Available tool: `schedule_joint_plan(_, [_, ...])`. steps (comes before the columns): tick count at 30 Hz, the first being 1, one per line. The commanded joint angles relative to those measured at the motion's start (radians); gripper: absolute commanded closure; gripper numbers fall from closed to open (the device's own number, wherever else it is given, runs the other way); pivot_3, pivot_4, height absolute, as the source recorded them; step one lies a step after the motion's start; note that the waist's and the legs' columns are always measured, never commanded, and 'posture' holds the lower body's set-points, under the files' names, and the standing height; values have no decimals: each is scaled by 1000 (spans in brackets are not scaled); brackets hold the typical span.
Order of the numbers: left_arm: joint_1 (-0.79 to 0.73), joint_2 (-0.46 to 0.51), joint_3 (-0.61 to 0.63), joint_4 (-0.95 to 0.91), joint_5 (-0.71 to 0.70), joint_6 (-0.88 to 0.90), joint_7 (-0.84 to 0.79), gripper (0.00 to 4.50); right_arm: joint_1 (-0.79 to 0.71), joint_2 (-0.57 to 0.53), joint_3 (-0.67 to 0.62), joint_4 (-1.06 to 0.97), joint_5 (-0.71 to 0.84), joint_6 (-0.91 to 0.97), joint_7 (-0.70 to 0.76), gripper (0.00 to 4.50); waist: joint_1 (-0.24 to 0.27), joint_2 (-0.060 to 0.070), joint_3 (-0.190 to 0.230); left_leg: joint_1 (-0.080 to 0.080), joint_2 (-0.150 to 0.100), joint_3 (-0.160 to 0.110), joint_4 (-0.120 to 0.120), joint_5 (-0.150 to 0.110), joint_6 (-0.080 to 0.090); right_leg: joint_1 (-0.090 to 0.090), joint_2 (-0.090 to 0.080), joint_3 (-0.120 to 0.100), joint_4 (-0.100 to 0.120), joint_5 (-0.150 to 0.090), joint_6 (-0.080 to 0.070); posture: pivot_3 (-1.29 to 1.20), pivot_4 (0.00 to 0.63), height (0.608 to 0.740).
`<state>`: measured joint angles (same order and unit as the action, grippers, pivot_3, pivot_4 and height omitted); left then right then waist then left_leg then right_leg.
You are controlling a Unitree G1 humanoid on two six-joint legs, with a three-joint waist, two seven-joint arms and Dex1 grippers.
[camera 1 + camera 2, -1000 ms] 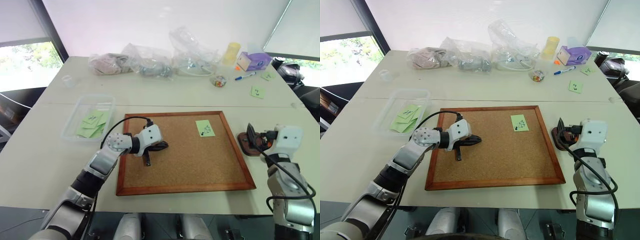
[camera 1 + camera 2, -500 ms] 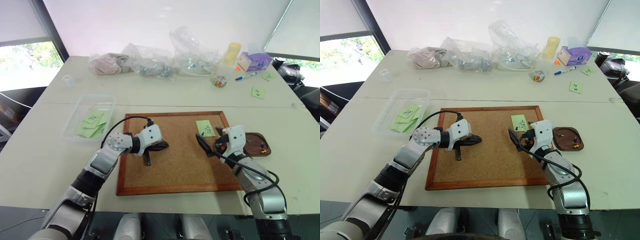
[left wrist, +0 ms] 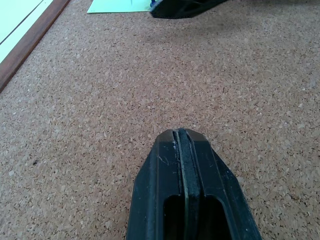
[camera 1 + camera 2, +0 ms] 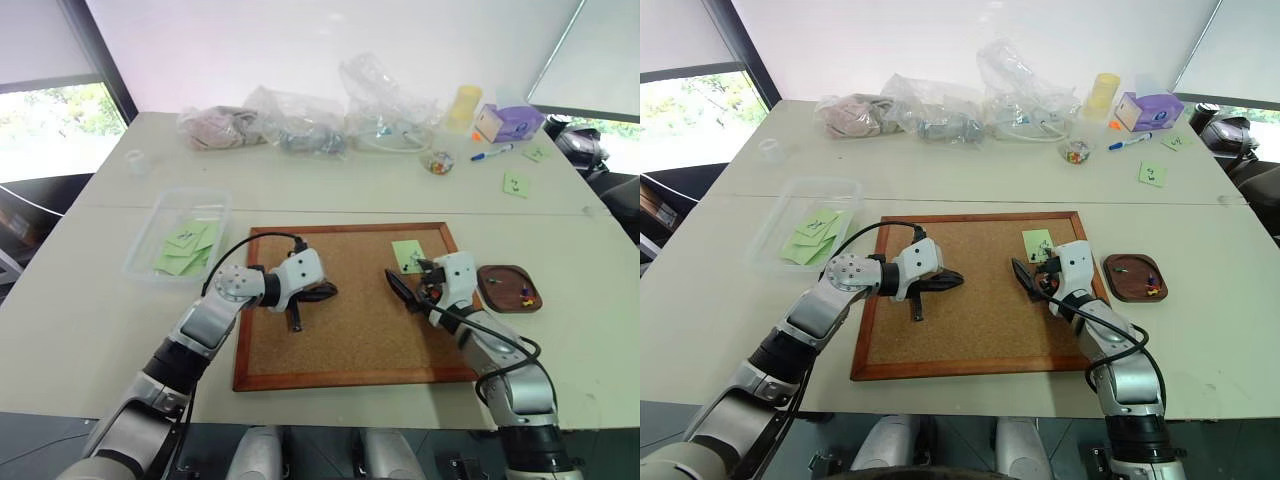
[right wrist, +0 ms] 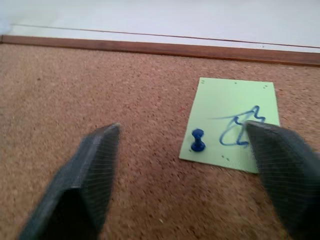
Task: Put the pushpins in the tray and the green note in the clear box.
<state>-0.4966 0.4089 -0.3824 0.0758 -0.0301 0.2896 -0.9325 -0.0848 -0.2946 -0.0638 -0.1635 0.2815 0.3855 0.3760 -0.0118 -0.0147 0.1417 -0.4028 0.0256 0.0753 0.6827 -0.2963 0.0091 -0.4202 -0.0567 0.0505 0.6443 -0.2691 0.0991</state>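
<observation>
R gripper (image 5: 182, 165), jaws apart & empty, sits on cork board (image 4: 350, 330) just short of blue pushpin (image 5: 198, 140) pinning green note (image 5: 232, 122) near board's far-R corner, pin dead ahead betw. fingers; L gripper (image 3: 181, 137) shut, farther off.

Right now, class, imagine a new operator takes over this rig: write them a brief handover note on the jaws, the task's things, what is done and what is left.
Left gripper: jaws shut, empty, over the wood-framed cork board.
Right gripper: jaws open, aimed at the blue pushpin that pins the light-green square paper note to the board.
Small dark brown wooden tray, right of the board, already holds a few pushpins.
Clear rectangular plastic box, left of the board, already holds green notes.
Left to do: pull the blue pin, drop it in the tray, move the note to the box.
</observation>
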Motion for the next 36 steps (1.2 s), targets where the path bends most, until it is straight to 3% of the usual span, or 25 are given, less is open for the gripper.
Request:
schedule_joint_plan(1, [9, 7, -21, 35, 44, 22, 19, 4500, -15, 6, -10, -3, 10, -10, 5, 2899, 0, 0, 0, 0, 0, 0, 0, 0, 0, 0, 0, 0, 0, 0, 0, 0, 150, 737])
schedule_joint_plan(4, [9, 6, -20, 33, 44, 22, 22, 4500, -18, 4, -9, 0, 4, 5, 0, 4477, -2, 0, 0, 0, 0, 0, 0, 0, 0, 0, -2, 0, 0, 0, 0, 0, 150, 737])
schedule_joint_plan(15, [5, 7, -17, 34, 44, 21, 23, 4500, -4, 0, -19, -17, 3, 11, 2, 4477, -5, 0, 0, -2, 1, 1, -2, -1, -1, -2, -7, -3, 0, 0, -1, 0, 150, 737])
schedule_joint_plan(22, [7, 17, -18, 48, 47, 17, 17, 4500, -13, 0, -67, -71, -21, -126, -34, 4477, -5, 2, 1, -5, 1, 1, -3, -1, -1, -5, -8, -4, 0, 0, -1, 0, 150, 737])
schedule_joint_plan(32, [3, 25, -12, 78, 42, 1, 10, 4500, 6, -1, -84, -118, -29, -164, -63, 4477, -5, 2, 1, -5, 1, 2, -3, 0, -1, -5, -8, -4, 0, 0, -1, 0, 150, 737])
schedule_joint_plan(35, [-32, -28, 97, 53, -111, 144, -2, 4500, 18, -6, -87, -148, -29, -158, -67, 4477, -4, 2, 1, -5, 1, 2, -3, 0, -1, -5, -8, -4, 0, 0, -1, 0, 150, 737])
schedule_joint_plan(36, [-56, -38, 143, 34, -182, 211, -20, 4171, 23, -12, -88, -165, -29, -153, -66, 4495, -4, 2, 1, -5, 1, 2, -3, 0, -1, -5, -8, -4, 0, 0, -1, 0, 150, 737])
